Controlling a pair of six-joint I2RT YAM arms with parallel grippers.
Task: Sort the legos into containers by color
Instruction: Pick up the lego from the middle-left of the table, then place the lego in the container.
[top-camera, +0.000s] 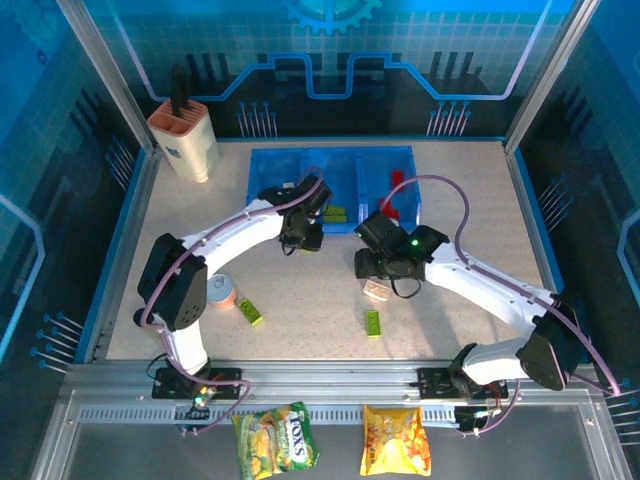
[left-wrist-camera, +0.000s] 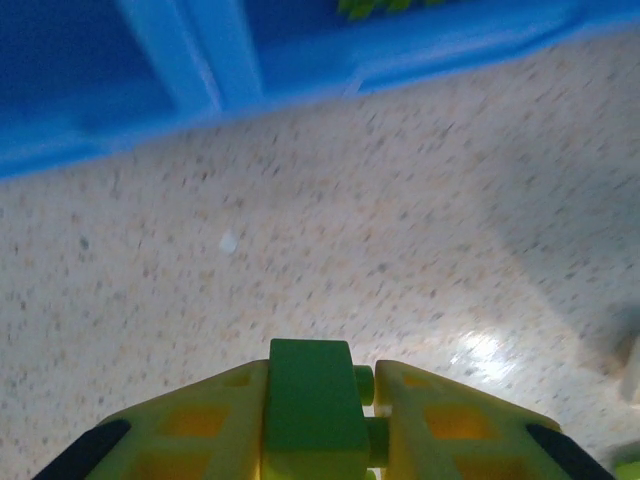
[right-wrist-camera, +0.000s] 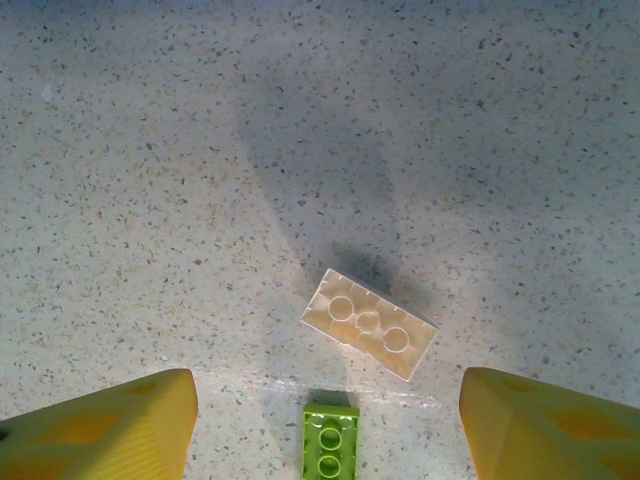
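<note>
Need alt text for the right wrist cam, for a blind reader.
A cream brick lies flat on the speckled table, between the two yellow fingers of the open right pincer. A lime brick sits just below it at the frame's bottom edge, not touching it.

Top cam's looking down from above and behind the arm bases (top-camera: 195, 382), covering the whole worktop (top-camera: 310, 300). Left wrist cam's skimming low toward the blue tray (left-wrist-camera: 100, 130); right wrist's staring down close at the cream brick (right-wrist-camera: 369, 324), also showing up top.
</note>
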